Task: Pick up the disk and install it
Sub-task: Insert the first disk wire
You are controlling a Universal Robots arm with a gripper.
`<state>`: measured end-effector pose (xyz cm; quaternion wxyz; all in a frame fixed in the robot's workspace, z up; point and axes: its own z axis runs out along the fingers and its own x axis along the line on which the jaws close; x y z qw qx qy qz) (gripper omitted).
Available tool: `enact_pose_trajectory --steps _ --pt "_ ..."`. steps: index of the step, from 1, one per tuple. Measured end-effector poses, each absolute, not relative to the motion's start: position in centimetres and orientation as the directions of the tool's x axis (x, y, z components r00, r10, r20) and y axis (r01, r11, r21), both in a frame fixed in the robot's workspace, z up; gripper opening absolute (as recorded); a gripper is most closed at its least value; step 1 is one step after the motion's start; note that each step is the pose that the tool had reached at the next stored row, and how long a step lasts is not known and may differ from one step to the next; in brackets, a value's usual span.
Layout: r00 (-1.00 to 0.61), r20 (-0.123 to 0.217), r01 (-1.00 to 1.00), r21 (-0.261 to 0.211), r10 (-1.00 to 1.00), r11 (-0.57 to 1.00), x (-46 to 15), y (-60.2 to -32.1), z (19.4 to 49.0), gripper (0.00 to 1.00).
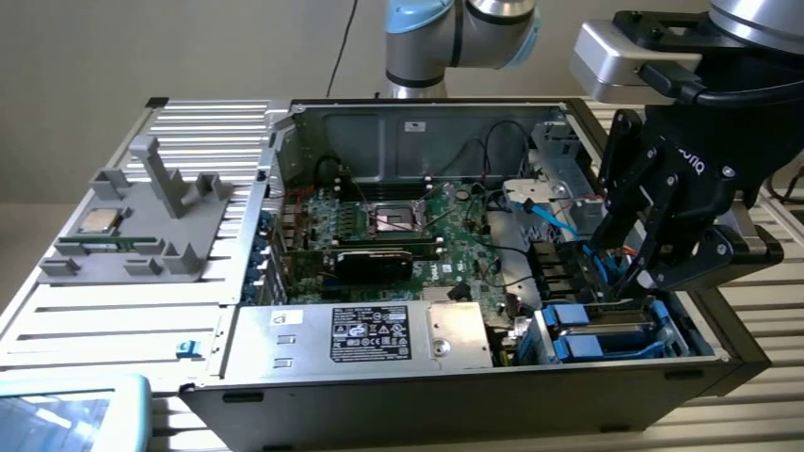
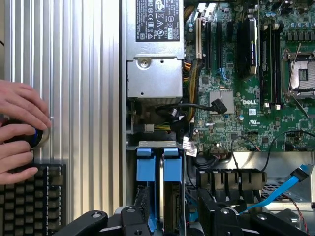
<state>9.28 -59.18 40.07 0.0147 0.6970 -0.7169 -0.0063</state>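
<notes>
Presently the gripper (image 1: 624, 294) (image 2: 172, 216) hangs low over the drive bay (image 1: 628, 353) of the open computer case (image 1: 415, 405), just beside the silver power supply box (image 1: 377, 334) (image 2: 153, 54) on the exterior view's right. Its black jaws stand wide apart, one on each side of the bay's contents, and there is a clear gap at one finger, so it grips nothing. The disk (image 1: 605, 327) (image 2: 172, 169) sits on edge down in that bay, just beside the power supply box. Its blue carrier frames grey metal, and a second blue carrier (image 2: 149, 169) stands right against it, on the side nearer the case wall. One finger (image 2: 141, 204) lies along the outer edge of that second carrier; whether it touches I cannot tell. Behind the power supply box, deeper in the case, lies the green motherboard (image 1: 402, 235) (image 2: 246, 98) with black cables across it. A light blue data cable (image 1: 553, 221) (image 2: 280, 189) runs close to the bay. Well apart from the power supply box, on the exterior view's left, a grey fixture (image 1: 138, 226) rests on the ribbed metal table (image 1: 113, 320) (image 2: 83, 98) and holds a small square silver chip (image 1: 98, 221). Across that ribbed surface from the power supply box, a person's hand (image 2: 19, 132) rests on a round controller (image 2: 37, 138), next to a black keyboard (image 2: 29, 201).
</notes>
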Motion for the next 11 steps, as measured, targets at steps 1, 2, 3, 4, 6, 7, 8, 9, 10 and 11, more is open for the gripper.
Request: enact_pose_trajectory --steps 1,2,3,4,6,7,8,9,10,11 --pt "-0.028 0.012 -0.999 0.029 -1.0 0.028 9.35 -59.15 40.06 0.52" --pt "-0.028 0.012 -0.999 0.029 -1.0 0.028 9.43 -59.09 40.07 0.52" --pt "-0.028 0.012 -0.999 0.029 -1.0 0.028 9.5 -59.04 40.06 0.52" --pt "-0.028 0.012 -0.999 0.029 -1.0 0.028 9.55 -58.99 40.07 0.52" --pt "-0.028 0.012 -0.999 0.029 -1.0 0.028 9.65 -58.82 40.07 0.52" --pt "-0.028 0.012 -0.999 0.029 -1.0 0.029 9.72 -58.7 40.07 0.52" --pt "-0.029 0.012 -0.999 0.029 -1.0 0.029 9.78 -58.59 40.07 0.52" --pt "-0.03 0.012 -0.999 0.029 -0.999 0.03 9.85 -58.46 40.06 0.52" --pt "-0.03 0.012 -0.999 0.029 -0.999 0.03 9.92 -58.33 40.06 0.52" --pt "-0.03 0.012 -0.999 0.029 -0.999 0.031 9.98 -58.19 40.06 0.52"
